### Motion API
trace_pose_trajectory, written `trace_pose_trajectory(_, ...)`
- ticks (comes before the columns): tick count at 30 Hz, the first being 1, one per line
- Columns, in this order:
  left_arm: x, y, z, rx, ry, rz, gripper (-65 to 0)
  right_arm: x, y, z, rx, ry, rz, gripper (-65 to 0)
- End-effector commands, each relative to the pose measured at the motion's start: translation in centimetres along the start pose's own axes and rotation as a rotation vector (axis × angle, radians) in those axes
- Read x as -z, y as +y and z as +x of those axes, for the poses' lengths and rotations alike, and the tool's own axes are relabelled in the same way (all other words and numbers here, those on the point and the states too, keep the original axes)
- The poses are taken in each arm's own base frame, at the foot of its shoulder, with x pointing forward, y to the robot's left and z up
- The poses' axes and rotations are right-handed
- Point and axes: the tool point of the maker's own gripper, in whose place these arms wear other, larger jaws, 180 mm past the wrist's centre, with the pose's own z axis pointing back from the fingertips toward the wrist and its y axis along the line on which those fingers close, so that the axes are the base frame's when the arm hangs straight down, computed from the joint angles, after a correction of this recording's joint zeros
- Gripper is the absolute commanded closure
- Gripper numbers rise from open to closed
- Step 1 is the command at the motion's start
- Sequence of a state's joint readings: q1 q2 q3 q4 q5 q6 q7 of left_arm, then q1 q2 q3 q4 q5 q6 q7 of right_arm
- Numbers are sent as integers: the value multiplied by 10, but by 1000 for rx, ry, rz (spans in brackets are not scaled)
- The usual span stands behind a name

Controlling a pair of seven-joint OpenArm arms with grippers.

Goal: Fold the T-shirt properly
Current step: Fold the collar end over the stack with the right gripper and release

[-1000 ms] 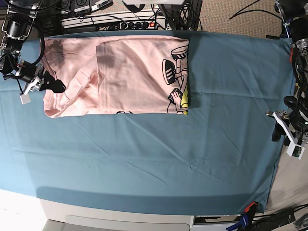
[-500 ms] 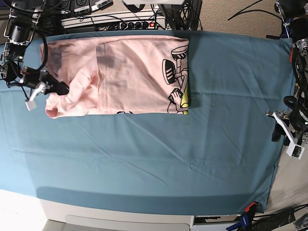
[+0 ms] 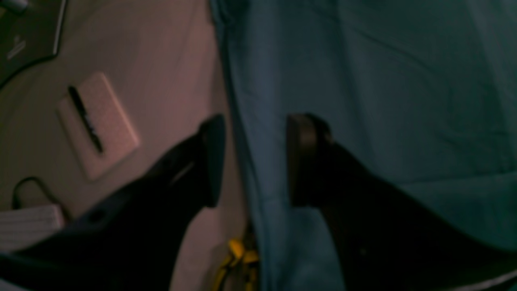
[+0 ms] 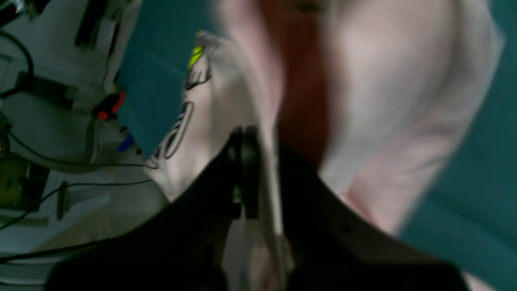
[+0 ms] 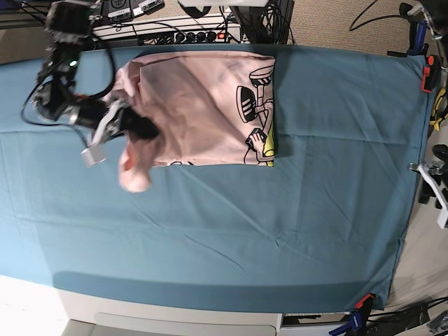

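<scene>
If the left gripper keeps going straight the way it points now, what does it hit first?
Probably the edge of the teal table cloth: the left gripper, jaws open and empty, straddles that edge, with floor on one side. Depth is unclear, so contact is a guess. The T-shirt is nowhere near.

Wrist views dim, motion-blurred; base view bright, evenly lit, sharp.

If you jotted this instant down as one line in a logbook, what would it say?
step: folding | right pincer: shut on T-shirt, lifting its left end toward the middle | left pincer: open, empty, off the table edge | fold: unfinished
</scene>
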State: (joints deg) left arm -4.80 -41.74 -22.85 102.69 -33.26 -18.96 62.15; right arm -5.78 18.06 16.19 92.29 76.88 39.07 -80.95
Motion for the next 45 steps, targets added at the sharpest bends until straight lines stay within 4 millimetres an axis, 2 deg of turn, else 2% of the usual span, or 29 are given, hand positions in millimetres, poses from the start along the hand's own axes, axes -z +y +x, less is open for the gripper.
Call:
trace_pose_trajectory(1,-12,20,18,21,-48,52,-240,-1,10,11,-33,-43,18,0)
trace_pose_trajectory(5,-27,45,25,51,-50,113,-225,15,27,-1,-24,-48,33,0)
trace_pose_trajectory(10,-49,75,37,53,-78,180,-225,34,44,-1,19,-99,89,0)
trace_pose_trajectory(13,-60,91,42,29,-102,212,-225,44,45,-5,30,-90,74,0)
trace_pose_trajectory(16,-66,98,43,3,-120,212,-225,51,50,-3,35,-103,82,0)
trace_pose_trajectory(21,-63,103,36,-27,-107,207,-225,67,58,-6,22,-71,90,0)
trace_pose_trajectory(26,-63,103,35,-29,-103,206,-225,96,80,-25,-44,56,132,0)
trace_pose_trajectory(30,-63,103,34,-30,-98,206,-225,112,89,-36,-99,133,128,0)
trace_pose_trajectory(37,-62,102,34,-34,-99,202,-225,125,83,-41,-152,159,51,0)
trace_pose_trajectory(42,-61,102,33,-34,-98,202,-225,129,76,-32,-133,109,-6,0)
trace_pose_trajectory(45,-61,102,34,-34,-98,202,-225,135,80,-26,-132,85,-12,0)
